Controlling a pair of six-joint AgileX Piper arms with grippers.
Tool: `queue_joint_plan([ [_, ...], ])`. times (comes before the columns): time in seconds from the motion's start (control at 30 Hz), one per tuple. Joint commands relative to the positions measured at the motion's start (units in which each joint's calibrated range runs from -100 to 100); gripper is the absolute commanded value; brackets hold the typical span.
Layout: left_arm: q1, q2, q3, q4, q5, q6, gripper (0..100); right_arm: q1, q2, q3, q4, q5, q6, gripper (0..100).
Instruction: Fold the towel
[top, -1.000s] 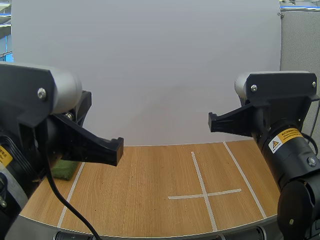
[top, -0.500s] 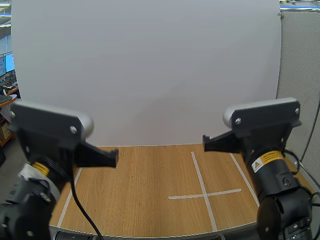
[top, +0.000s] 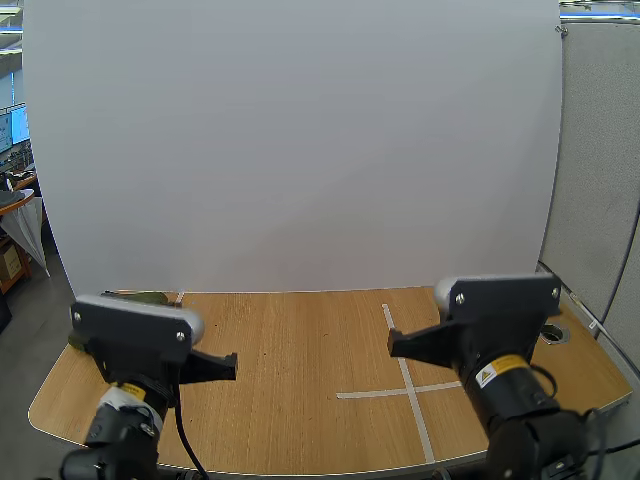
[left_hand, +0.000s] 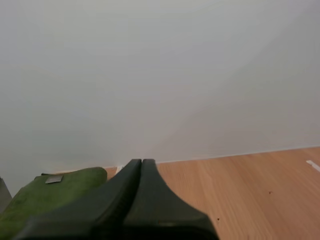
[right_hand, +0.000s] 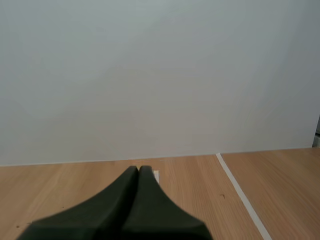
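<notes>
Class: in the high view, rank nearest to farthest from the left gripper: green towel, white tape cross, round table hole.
1. green towel, back left corner.
2. white tape cross, right of centre.
3. round table hole, far right edge.

sticker (top: 488, 375) on right arm (top: 530, 405): showing yellow warning triangle, print not resolving
tag (left_hand: 54, 178) on towel (left_hand: 30, 200): carrying no readable text

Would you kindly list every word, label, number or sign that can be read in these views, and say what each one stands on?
No text can be read.
On the right arm, a yellow warning sticker: print too small to read.
On the left arm, a yellow sticker: too small to read.
On the green towel, a grey tag: no lettering can be made out.
</notes>
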Motion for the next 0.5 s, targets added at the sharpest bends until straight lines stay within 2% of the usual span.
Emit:
queue_joint_plan([
  [0.0, -0.1, -0.2, 8.2, -1.6, -11.7, -0.2, 0, 0.1, -0.4, 9.7, 0.3, -11.6, -0.3, 0],
  [0.27, -0.1, -0.2, 8.2, -2.5, -3.1, -0.7, 0, 1.0, -0.4, 9.7, -0.3, -3.7, -0.3, 0],
  [0.37, 0.4, -0.2, 8.2, -1.7, -3.1, -0.7, 0, 1.2, -0.4, 9.7, -0.4, 0.6, -0.3, 0],
  [0.47, 1.24, -0.2, 8.2, 2.3, -2.4, -0.8, 0, 1.4, -0.4, 9.7, -0.7, 2.7, -0.3, 0],
])
